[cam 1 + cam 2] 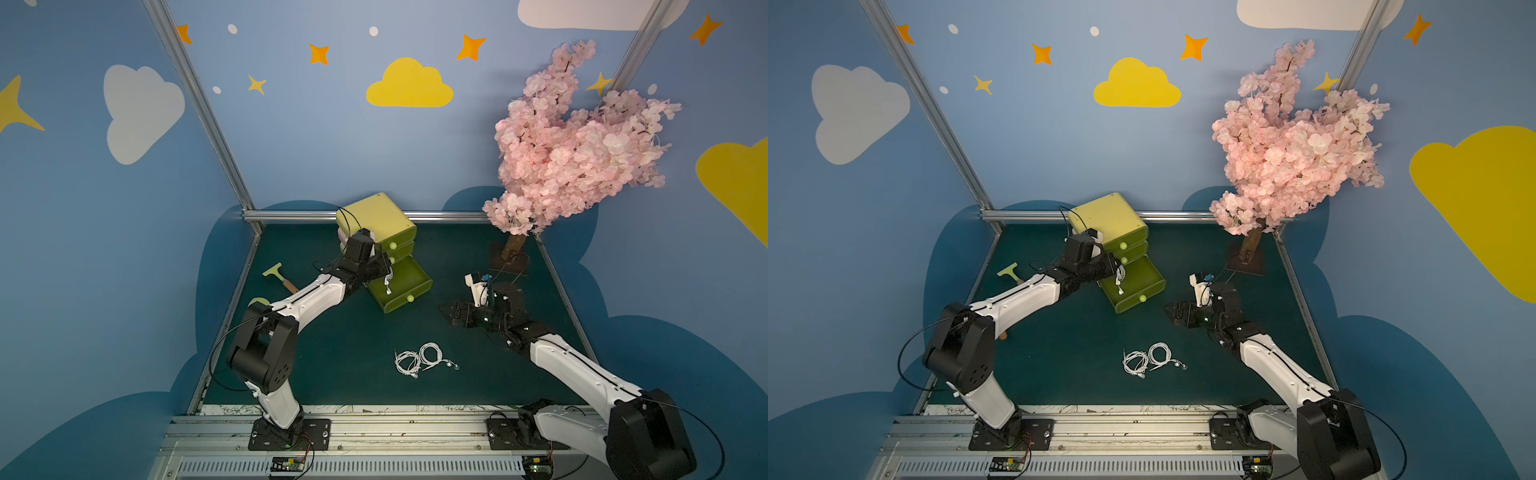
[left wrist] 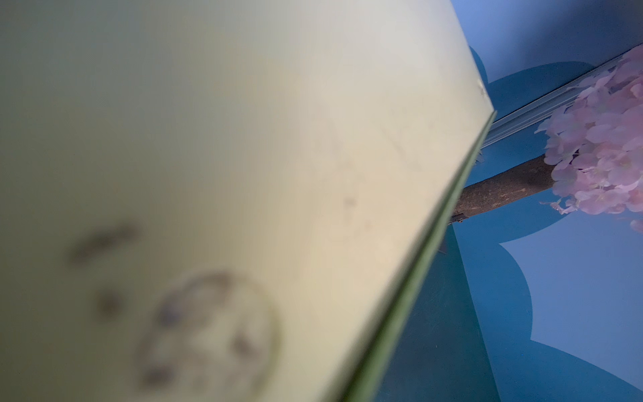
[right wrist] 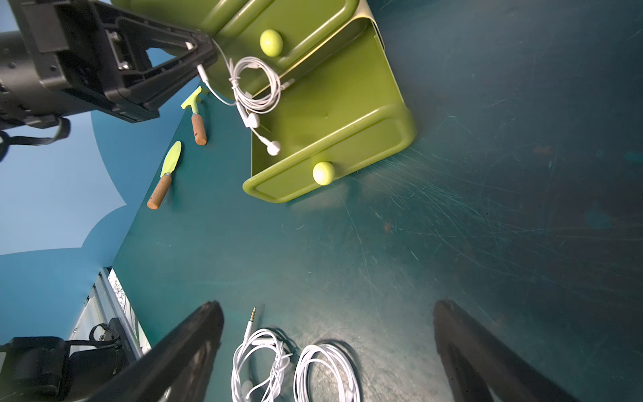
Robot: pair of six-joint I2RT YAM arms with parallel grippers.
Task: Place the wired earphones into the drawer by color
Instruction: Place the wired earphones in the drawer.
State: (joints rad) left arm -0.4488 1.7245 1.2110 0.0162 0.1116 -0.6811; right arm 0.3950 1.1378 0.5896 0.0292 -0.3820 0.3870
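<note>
The left tool (image 3: 205, 59) clenches a white coiled earphone bundle (image 3: 257, 83) over the open green plastic drawer (image 3: 348, 146). Two more white earphone bundles (image 3: 264, 348) lie unsorted; the right tool (image 3: 325, 306) gapes, released.

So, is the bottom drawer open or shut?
Open. The bottom drawer stands pulled out of the cabinet, with its floor showing. The two drawers above sit flush in the cabinet, shut.
</note>
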